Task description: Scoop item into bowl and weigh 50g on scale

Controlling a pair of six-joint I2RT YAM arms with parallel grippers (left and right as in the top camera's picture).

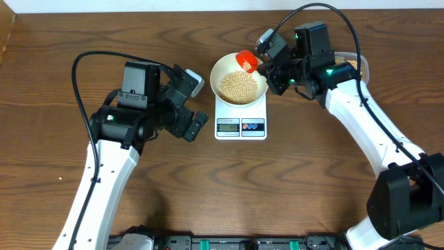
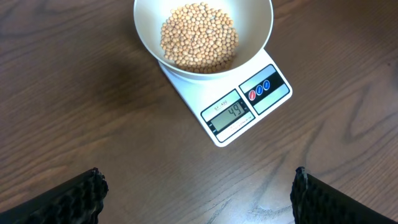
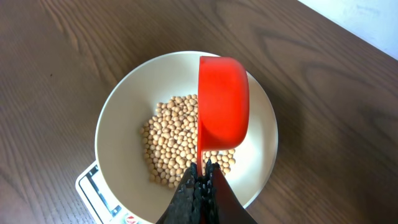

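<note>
The white bowl [image 1: 223, 71] sits on the white scale [image 1: 241, 126] and holds a heap of tan beans [image 1: 238, 86]. The scale's display [image 2: 228, 114] reads 49. My right gripper [image 3: 200, 180] is shut on the handle of a red scoop [image 3: 222, 102], tipped on its side over the bowl [image 3: 121, 134] and beans [image 3: 171, 146]. The scoop also shows in the overhead view [image 1: 247, 60]. My left gripper [image 2: 196, 196] is open and empty, high over the table in front of the scale, left of it in the overhead view [image 1: 187, 104].
A clear plastic tub [image 1: 355, 64] with more beans lies at the back right, mostly hidden behind the right arm. Cables loop back along both arms.
</note>
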